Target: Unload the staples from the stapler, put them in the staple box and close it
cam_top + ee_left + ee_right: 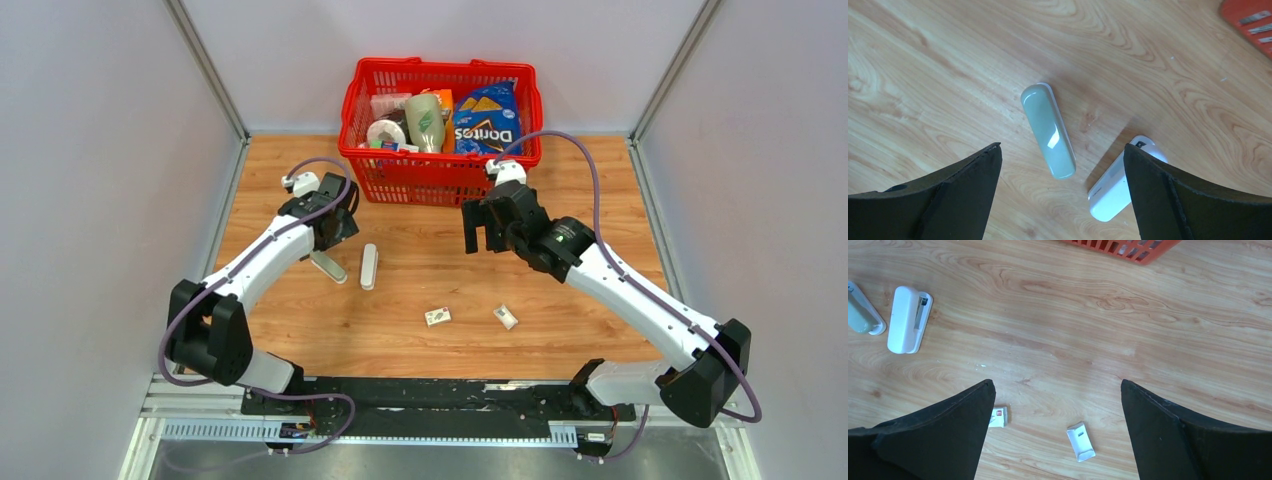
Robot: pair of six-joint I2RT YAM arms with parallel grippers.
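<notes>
Two staplers lie on the wooden table a little apart: a grey-green one (327,265) (1048,130) and a white one (369,266) (1113,192). Both also show at the left edge of the right wrist view, the grey-green stapler (863,315) and the white one (907,320). My left gripper (335,235) (1062,147) is open and empty, hovering over the grey-green stapler. My right gripper (482,240) (1056,382) is open and empty above bare table, to the right of the staplers.
A small white staple box (437,316) (999,416) and a small white open piece (505,317) (1081,441) lie nearer the front. A red basket (440,175) with a Doritos bag (485,120) and other goods stands at the back.
</notes>
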